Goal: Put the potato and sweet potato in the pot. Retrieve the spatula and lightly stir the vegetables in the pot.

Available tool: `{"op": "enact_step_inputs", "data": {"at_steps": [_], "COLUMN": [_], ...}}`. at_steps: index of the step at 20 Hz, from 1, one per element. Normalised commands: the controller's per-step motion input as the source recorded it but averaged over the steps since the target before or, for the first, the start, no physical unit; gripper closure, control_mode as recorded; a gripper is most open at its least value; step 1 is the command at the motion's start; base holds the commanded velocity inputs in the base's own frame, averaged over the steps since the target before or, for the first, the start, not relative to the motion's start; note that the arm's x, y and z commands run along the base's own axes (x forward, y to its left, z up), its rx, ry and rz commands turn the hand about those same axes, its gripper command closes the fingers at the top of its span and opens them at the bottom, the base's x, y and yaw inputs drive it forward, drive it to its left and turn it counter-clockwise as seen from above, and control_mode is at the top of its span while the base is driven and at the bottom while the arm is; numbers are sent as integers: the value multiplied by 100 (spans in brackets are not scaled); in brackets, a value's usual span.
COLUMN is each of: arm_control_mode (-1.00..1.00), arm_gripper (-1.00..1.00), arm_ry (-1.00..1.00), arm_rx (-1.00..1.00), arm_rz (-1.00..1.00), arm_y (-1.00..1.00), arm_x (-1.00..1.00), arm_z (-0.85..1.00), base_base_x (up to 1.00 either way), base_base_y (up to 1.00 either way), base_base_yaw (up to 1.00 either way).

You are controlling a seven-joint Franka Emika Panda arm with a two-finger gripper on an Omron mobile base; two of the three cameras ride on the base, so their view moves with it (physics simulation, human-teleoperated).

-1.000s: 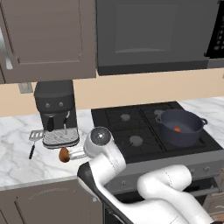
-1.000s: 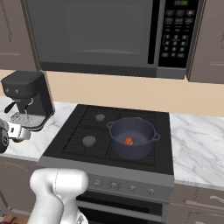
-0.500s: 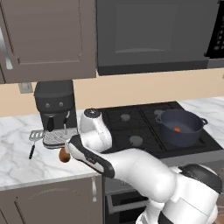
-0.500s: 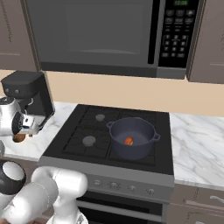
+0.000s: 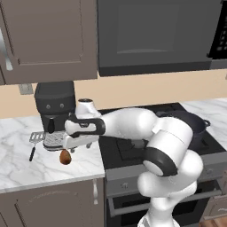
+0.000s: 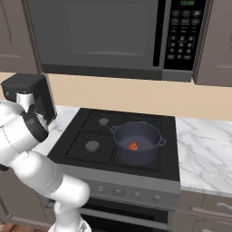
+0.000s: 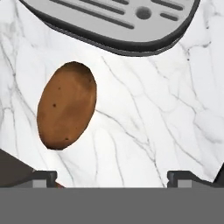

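The end effector (image 7: 111, 177) hangs low over the marble surface (image 7: 166, 118) with its 2 fingertips (image 7: 43, 176) spread wide and nothing between them; the potato (image 7: 66, 105) lies on the surface beyond them, offset toward 1 fingertip rather than centred, just short of the coffee machine's grey drip tray (image 7: 109, 22). The sweet potato (image 6: 133, 146) already sits in the pot (image 6: 137, 143) on the stove, and the spatula (image 5: 35, 142) rests beside the coffee machine (image 5: 55, 106). My worry is that closing from this offset could let 1 fingertip nudge the round tuber so it rolls aside or against the tray.
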Motion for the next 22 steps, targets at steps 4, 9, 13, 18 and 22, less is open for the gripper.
{"op": "enact_step_inputs", "data": {"at_steps": [4,9,13,18,22], "arm_control_mode": [-100,-100,-100,-100,-100], "arm_gripper": [-100,-100,-100,-100,-100], "arm_ry": [-14,-20,-23,-15,-3], "arm_rx": [0,1,6,7,3], "arm_rz": [0,0,0,0,0], "arm_y": [26,0,2,5,7], "arm_x": [-15,-17,-3,0,0], "arm_z": [-1,-3,-34,-16,0], "base_base_x": [0,0,0,0,0], "base_base_y": [0,0,0,0,0], "base_base_yaw": [0,0,0,0,0]}}
